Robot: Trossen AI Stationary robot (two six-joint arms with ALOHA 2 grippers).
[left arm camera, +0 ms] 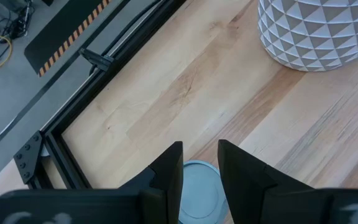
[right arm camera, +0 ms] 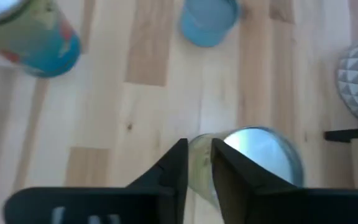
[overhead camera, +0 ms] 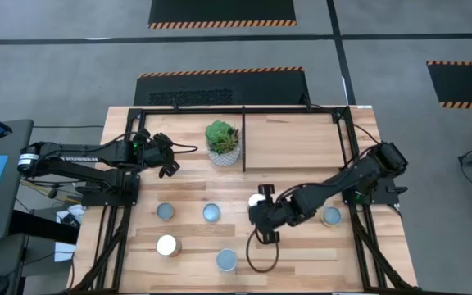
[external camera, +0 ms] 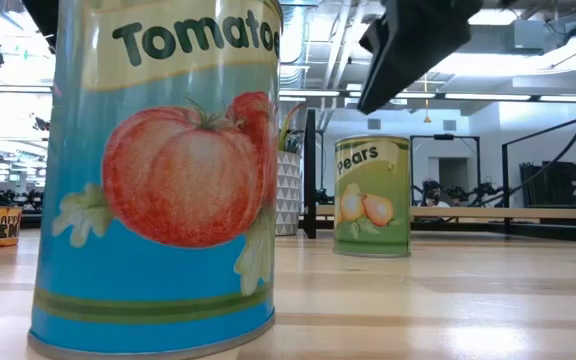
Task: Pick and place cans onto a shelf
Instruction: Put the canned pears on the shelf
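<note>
Left gripper (overhead camera: 169,165): hovered over the shelf's left bay, fingers slightly apart, empty.

Black tube-framed wooden shelf (overhead camera: 293,139): held only a green succulent in a white patterned pot (overhead camera: 223,143).

Small round silver- and blue-topped cans (overhead camera: 211,213): six counted, all near-side on the table, none shelved.

Right gripper (overhead camera: 260,215): beside a silver-topped can (overhead camera: 257,199), fingers narrowly parted, nothing pinched.

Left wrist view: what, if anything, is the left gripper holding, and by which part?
Nothing: a pale-blue can top shows at the left gripper above the shelf, but the can is merely standing underneath.
</note>
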